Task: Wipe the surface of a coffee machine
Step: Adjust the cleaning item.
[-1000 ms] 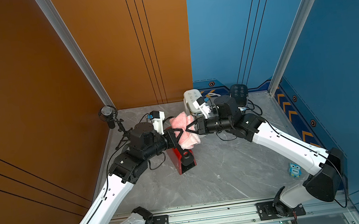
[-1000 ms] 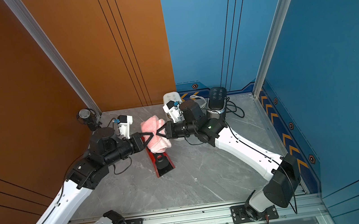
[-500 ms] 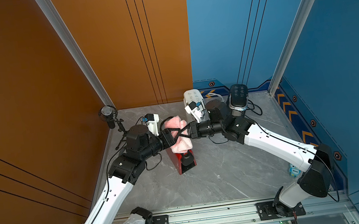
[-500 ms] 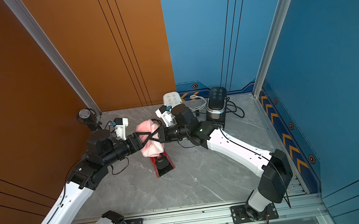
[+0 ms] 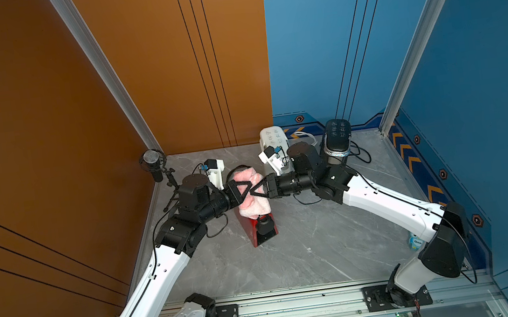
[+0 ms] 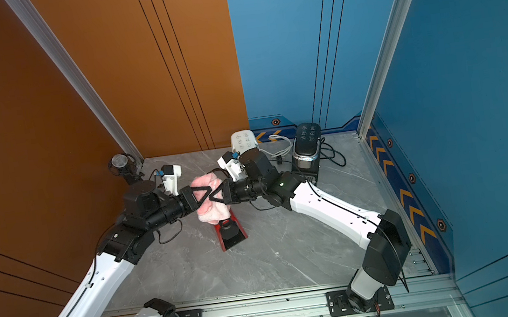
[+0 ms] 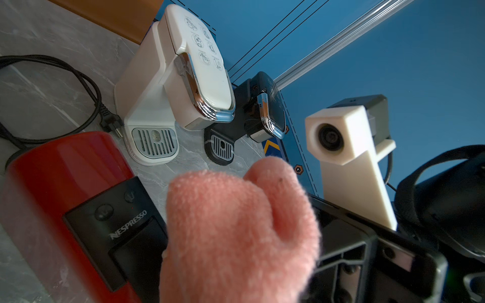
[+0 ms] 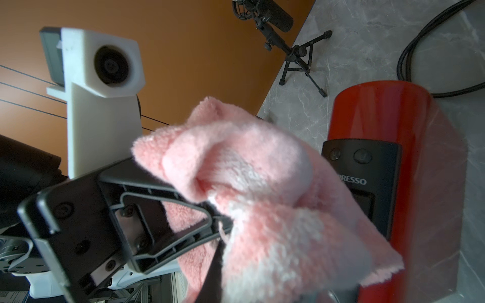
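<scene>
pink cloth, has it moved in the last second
Yes: the pink cloth has shifted slightly toward the microphone, away from the white coffee machine, judged against the red coffee machine below it, which stayed put.

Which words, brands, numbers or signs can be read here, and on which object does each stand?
"NESPRESSO": on the black panel of the red coffee machine, left wrist view.
"PRESSO": same panel, right wrist view; the pink cloth hides the first letters.
Drink symbols on the lids of the white coffee machine and black coffee machine: no words, too small to read.
Label on the small blue item at the table edge: too blurred.
</scene>
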Robot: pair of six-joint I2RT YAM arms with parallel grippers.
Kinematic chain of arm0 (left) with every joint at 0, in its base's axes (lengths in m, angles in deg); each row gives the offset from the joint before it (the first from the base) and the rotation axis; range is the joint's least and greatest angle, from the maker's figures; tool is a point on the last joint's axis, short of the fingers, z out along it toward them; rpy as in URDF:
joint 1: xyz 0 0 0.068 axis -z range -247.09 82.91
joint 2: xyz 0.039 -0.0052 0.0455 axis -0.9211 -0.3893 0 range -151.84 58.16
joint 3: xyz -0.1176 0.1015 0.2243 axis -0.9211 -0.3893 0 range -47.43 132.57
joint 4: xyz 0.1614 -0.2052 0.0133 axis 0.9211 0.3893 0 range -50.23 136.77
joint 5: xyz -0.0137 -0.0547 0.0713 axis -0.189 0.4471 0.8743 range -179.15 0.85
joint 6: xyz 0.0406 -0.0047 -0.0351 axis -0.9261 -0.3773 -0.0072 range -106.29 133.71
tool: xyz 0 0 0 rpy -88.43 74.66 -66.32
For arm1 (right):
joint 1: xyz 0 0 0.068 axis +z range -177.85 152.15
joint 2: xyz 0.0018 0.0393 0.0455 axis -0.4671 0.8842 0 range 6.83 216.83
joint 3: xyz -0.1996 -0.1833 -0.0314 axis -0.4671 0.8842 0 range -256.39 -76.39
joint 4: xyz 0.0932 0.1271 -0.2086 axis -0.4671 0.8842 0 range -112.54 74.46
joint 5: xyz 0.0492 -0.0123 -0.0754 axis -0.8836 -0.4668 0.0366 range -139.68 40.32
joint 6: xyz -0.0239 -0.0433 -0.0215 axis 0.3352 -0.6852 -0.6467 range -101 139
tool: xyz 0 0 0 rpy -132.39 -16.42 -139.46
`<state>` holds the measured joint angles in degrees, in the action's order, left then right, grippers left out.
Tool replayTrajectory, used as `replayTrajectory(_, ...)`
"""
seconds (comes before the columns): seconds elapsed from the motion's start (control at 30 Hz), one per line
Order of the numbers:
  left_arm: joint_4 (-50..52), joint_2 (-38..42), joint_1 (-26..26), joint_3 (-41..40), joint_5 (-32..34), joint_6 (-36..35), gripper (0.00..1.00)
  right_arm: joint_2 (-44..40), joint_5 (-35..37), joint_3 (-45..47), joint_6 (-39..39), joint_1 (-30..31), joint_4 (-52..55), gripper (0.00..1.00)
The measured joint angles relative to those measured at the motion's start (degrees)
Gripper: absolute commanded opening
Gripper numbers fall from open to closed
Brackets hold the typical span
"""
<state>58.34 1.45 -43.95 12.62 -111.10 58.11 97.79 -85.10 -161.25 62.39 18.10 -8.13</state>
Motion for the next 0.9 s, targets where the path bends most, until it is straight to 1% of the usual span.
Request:
replayTrajectory(0.07,-1.0,0.9,0.0,-0.6,0.1,0.0,0.0,0.0,0.1,-0.1,-0.5,-0.3,1.0,0.58)
replayTrajectory(0.17,-1.9,3.4,-1.2,-2.1,0.3,-0.1,0.0,-0.7,0.8,0.0,-2.5,-0.8,3.5,0.68)
replayTrajectory(0.23,-1.8,3.8,-3.7,-2.1,0.2,-0.5,0.0,-2.0,2.8,0.0,-4.4,-0.9,6.6,0.7)
replayTrajectory(0.37,-2.1,2.3,-10.3,-2.1,1.0,-1.5,0.0,-6.7,9.4,0.6,-8.3,-1.1,13.4,0.72)
replayTrajectory(0.43,-1.6,-0.3,-12.1,-1.1,1.5,-2.7,0.0,-8.2,12.0,0.9,-9.5,-1.0,15.2,0.72)
replayTrajectory(0.5,-1.6,-3.8,-12.8,0.8,1.9,-4.4,0.0,-8.0,14.6,0.9,-10.6,-0.1,16.4,0.73)
replayTrajectory(0.6,-1.6,-9.5,-13.4,4.2,2.2,-7.1,0.0,-5.5,17.7,0.7,-12.4,2.4,17.9,0.73)
replayTrajectory(0.7,-1.6,-14.4,-14.4,7.5,2.2,-9.9,0.0,-1.2,19.5,0.2,-14.1,4.4,19.1,0.73)
replayTrajectory(0.8,-1.7,-18.8,-15.8,10.6,2.0,-11.9,0.0,2.7,21.6,-0.4,-15.6,5.0,20.2,0.74)
replayTrajectory(0.9,-1.6,-22.3,-16.8,12.6,2.0,-13.3,0.0,4.9,23.8,-2.0,-17.0,5.0,20.7,0.75)
